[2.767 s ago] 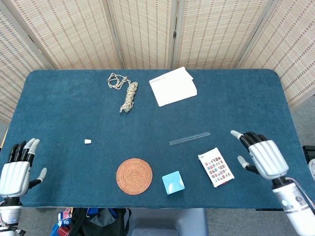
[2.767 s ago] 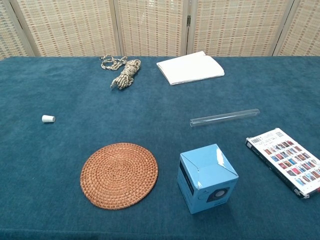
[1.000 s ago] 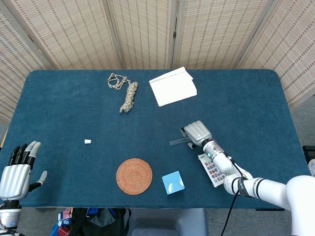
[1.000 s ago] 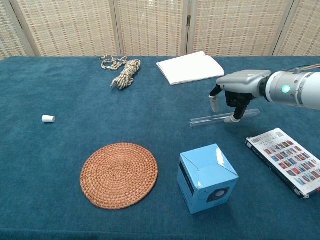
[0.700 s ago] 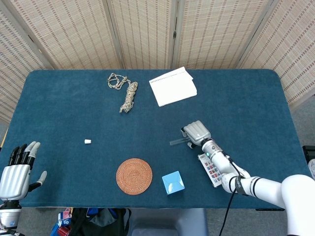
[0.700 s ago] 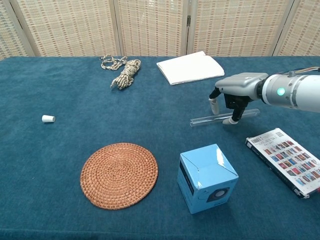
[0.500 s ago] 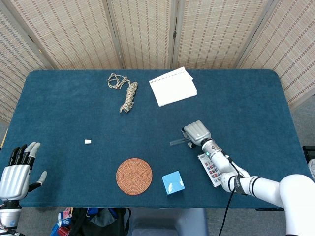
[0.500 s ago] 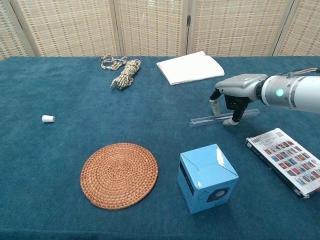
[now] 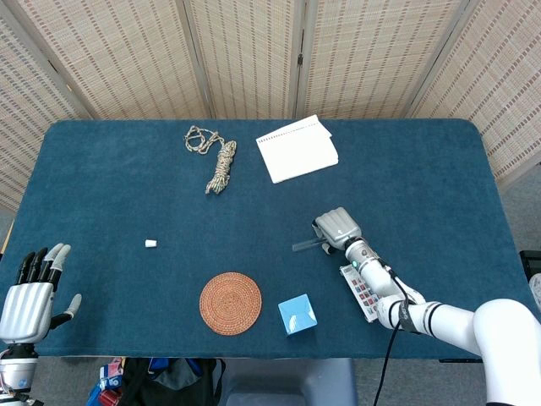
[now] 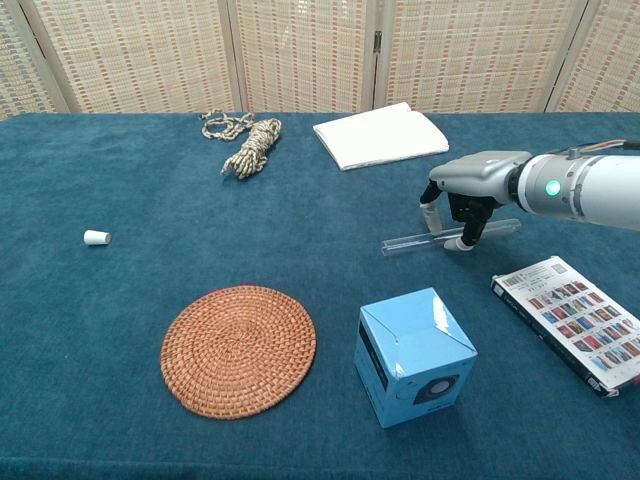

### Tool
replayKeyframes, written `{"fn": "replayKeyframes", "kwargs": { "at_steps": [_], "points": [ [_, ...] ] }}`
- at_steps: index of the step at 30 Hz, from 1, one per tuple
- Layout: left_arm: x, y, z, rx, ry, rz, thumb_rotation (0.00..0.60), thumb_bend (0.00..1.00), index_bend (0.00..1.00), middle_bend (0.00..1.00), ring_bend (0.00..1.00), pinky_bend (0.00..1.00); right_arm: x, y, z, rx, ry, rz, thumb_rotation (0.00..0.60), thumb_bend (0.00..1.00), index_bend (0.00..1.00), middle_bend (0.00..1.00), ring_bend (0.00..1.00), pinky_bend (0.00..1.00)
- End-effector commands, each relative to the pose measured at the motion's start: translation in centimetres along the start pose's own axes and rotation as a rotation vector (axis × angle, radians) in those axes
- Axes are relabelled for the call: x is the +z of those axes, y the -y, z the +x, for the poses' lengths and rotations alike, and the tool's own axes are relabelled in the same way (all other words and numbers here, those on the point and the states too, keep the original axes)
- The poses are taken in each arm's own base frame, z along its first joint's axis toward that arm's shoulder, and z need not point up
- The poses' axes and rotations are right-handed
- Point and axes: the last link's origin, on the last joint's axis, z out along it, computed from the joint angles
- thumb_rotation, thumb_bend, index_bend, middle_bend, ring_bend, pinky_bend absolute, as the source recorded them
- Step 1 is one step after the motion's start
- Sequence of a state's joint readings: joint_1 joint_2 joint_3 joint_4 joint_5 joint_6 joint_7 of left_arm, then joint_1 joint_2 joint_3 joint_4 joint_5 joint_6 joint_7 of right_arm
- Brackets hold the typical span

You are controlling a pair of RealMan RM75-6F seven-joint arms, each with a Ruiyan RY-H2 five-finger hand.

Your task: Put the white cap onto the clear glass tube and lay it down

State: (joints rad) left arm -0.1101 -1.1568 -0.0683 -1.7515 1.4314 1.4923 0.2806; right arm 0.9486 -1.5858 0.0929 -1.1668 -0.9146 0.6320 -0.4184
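The clear glass tube [image 10: 490,229] lies on the blue cloth right of centre; in the head view only its left end [image 9: 304,245] shows beside the hand. My right hand [image 10: 468,190] [image 9: 337,227] is down over the tube's middle. It pinches the tube between the thumb in front of it and a finger behind, and the tube rests on the table. The small white cap [image 9: 150,244] [image 10: 96,238] lies alone far to the left. My left hand [image 9: 28,296] hovers at the front left edge, fingers spread, holding nothing.
A round woven coaster [image 10: 238,348] and a light blue box [image 10: 413,355] sit near the front. A printed card pack [image 10: 570,320] lies at the right, just in front of my right forearm. A coiled rope [image 10: 248,145] and a white notepad [image 10: 380,135] lie at the back.
My right hand came in from the front right edge to the tube, then sank a little as thumb and finger drew in around it. Left hand and cap stayed put.
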Motion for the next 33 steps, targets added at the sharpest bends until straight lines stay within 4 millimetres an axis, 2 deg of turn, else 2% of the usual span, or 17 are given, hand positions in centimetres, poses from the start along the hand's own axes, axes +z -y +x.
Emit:
{"fn": "replayKeyframes", "kwargs": {
  "at_steps": [1, 15, 20, 23, 27, 31, 33],
  "points": [
    [0.0, 0.0, 0.0, -0.001, 0.0, 0.002, 0.6, 0.3, 0.0, 0.0, 0.0, 0.0, 0.1, 0.1, 0.0, 0.0, 0.0, 0.001, 0.6, 0.31, 0.49, 0.98, 1.0, 1.0],
    [0.1, 0.2, 0.0, -0.001, -0.002, 0.003, 0.6, 0.3, 0.0, 0.0, 0.0, 0.0, 0.3, 0.4, 0.3, 0.006, -0.008, 0.004, 0.6, 0.4, 0.59, 0.99, 1.0, 1.0],
    [0.3, 0.2, 0.0, 0.005, -0.004, -0.006, 0.6, 0.3, 0.0, 0.0, 0.0, 0.0, 0.2, 0.2, 0.7, 0.016, -0.02, 0.005, 0.6, 0.51, 0.66, 1.0, 1.0, 1.0],
    [1.1, -0.1, 0.5, 0.016, -0.014, -0.031, 0.6, 0.3, 0.0, 0.0, 0.0, 0.0, 0.0, 0.1, 1.2, 0.031, -0.042, 0.006, 0.6, 0.61, 0.71, 1.0, 1.0, 1.0],
    [3.1, -0.8, 1.2, 0.027, -0.024, -0.093, 0.6, 0.3, 0.0, 0.0, 0.0, 0.0, -0.7, -0.3, 2.3, 0.052, -0.087, 0.014, 0.6, 0.7, 0.76, 1.0, 1.0, 1.0],
    [5.8, -1.4, 1.8, 0.022, -0.036, -0.141, 0.6, 0.3, 0.0, 0.0, 0.0, 0.0, -1.8, -0.6, 3.5, 0.063, -0.142, 0.025, 0.6, 0.74, 0.81, 1.0, 1.0, 1.0],
    [6.8, -1.6, 2.0, 0.017, -0.045, -0.158, 0.6, 0.3, 0.01, 0.02, 0.04, 0.02, -2.3, -0.8, 4.0, 0.063, -0.163, 0.029, 0.6, 0.74, 0.83, 1.0, 1.0, 1.0]
  ]
}}
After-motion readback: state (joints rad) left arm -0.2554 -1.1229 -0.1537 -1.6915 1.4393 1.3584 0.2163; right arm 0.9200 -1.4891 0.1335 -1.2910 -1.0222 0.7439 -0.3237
